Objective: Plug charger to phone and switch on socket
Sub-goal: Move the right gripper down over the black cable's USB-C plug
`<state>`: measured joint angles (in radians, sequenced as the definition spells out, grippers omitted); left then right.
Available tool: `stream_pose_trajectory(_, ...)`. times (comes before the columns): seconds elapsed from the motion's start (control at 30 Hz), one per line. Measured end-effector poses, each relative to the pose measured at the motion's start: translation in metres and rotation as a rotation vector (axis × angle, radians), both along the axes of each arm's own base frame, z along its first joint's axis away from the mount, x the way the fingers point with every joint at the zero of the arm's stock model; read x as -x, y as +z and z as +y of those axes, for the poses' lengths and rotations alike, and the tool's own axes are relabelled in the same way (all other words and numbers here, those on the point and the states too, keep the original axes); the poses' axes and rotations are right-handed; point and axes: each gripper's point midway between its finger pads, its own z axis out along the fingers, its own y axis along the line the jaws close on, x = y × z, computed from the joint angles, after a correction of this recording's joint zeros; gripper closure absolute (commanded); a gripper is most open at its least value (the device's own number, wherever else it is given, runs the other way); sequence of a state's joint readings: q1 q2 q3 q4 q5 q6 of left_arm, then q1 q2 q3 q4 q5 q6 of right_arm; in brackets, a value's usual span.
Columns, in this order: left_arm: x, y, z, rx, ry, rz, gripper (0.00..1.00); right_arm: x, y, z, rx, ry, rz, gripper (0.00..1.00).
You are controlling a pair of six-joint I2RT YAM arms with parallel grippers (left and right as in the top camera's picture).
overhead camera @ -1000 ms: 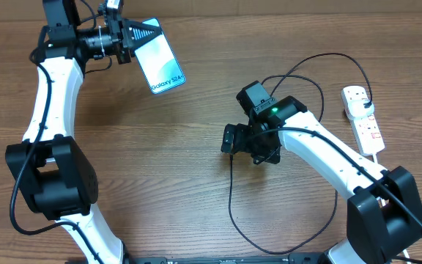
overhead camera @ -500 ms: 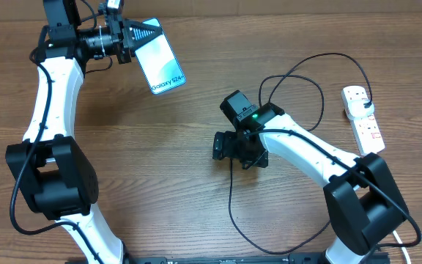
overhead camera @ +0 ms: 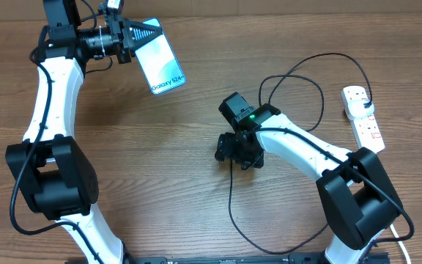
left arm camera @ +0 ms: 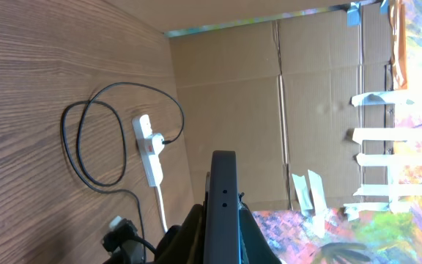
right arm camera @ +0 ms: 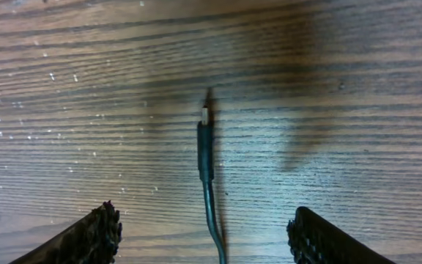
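Left fingers point(overhead camera: 143, 33) are clamped tight on the phone point(overhead camera: 163, 62), way off to the left of the socket point(overhead camera: 365, 121). Right fingers point(right arm camera: 97, 236) are spread apart, straddling the charger point(right arm camera: 206, 150) tip, which lies flat on the surface point(overhead camera: 160, 161), also left of the socket.

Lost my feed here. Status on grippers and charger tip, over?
Left gripper shut on phone. Right gripper open, straddling charger tip lying on table, not gripped. Nothing blocking the tip.
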<state>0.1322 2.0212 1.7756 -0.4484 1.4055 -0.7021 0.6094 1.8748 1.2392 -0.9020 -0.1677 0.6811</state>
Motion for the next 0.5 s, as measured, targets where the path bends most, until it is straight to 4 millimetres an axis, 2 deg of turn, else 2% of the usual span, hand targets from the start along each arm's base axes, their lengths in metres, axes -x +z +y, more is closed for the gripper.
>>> stream_pose_trajectory(0.23,0.0,0.0,0.0,0.0,0.0,0.0,0.96,0.002,-0.009,0.001,0.002,-0.001,0.025,0.32)
stream_pose_trajectory(0.5,0.0,0.0,0.0,-0.003,0.002,-0.004,0.96,0.002,-0.015,-0.002,-0.008,-0.018,0.056,0.33)
